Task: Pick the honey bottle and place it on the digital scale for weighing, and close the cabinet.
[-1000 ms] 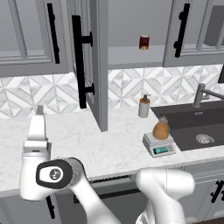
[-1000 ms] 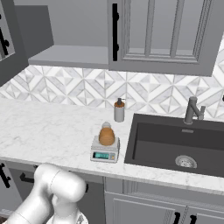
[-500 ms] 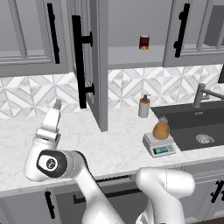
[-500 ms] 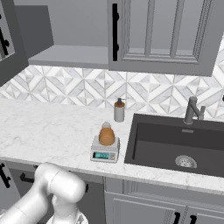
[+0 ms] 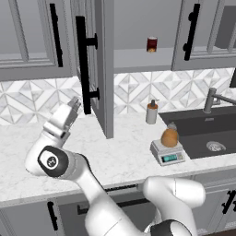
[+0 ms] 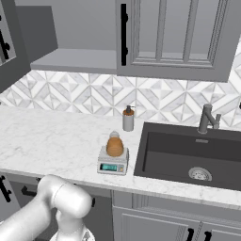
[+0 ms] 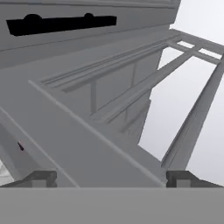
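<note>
Reaching up at the open cabinet door (image 5: pixel 99 69), gripper (image 5: pixel 73 105) spread wide, empty, just left of the door's lower edge and below its bar handle (image 5: pixel 83 64). Honey bottle (image 5: pixel 169 137) already sits on the scale (image 5: pixel 168 152), beside the sink (image 6: pixel 188 155); the door is what remains.

Risks, as judged: fingers could snag on the handle or slip off the panel edge, leaving the door ajar. A hard shove might make it bounce back. The elbow sweeps low over the counter, though well apart from the scale.

Writing: scale display glows teal, digits unreadable. No labels legible on the bottle or the red jar (image 5: pixel 151 44).
</note>
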